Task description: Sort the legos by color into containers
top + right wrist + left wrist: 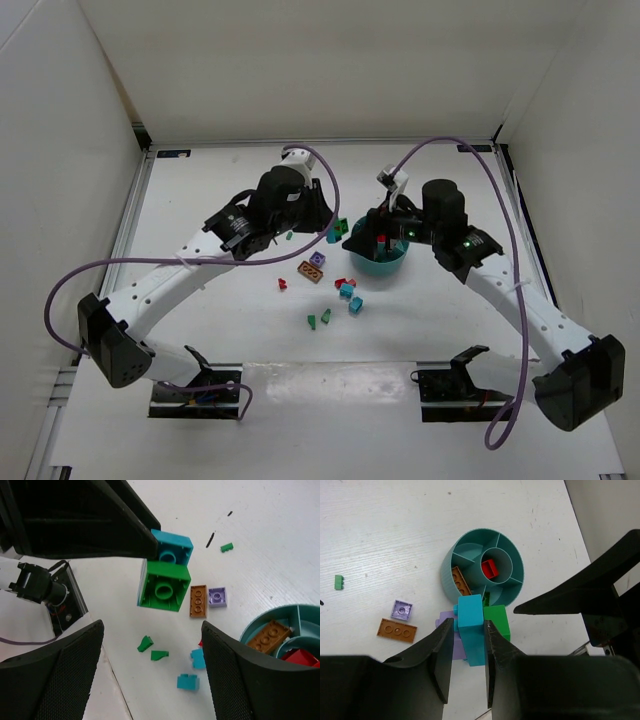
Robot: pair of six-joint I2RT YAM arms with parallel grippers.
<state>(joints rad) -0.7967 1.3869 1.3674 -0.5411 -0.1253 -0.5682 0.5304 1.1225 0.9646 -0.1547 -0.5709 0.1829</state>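
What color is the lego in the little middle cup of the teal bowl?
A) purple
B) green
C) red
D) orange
C: the left wrist view shows one red lego lying in the central cup of the teal bowl, while the orange lego sits in a side compartment.

Round teal plastic bowl (449, 565), upright on the counter (395, 530), upper centre of the left wrist view, split by inner walls around a central cup. In the cup, one red brick (490, 569); in the lower-left compartment, an orange plate (461, 581). Just below the bowl, a teal brick (471, 630) joined to a green brick (496, 621), pinched in the left gripper (469, 627). At lower left, lying flat: a lilac square plate (401, 609) beside a second orange plate (396, 630). Far left, a small green brick (339, 582). Lower centre of the right wrist view: two green slopes (145, 643) and two small teal bricks (188, 681).
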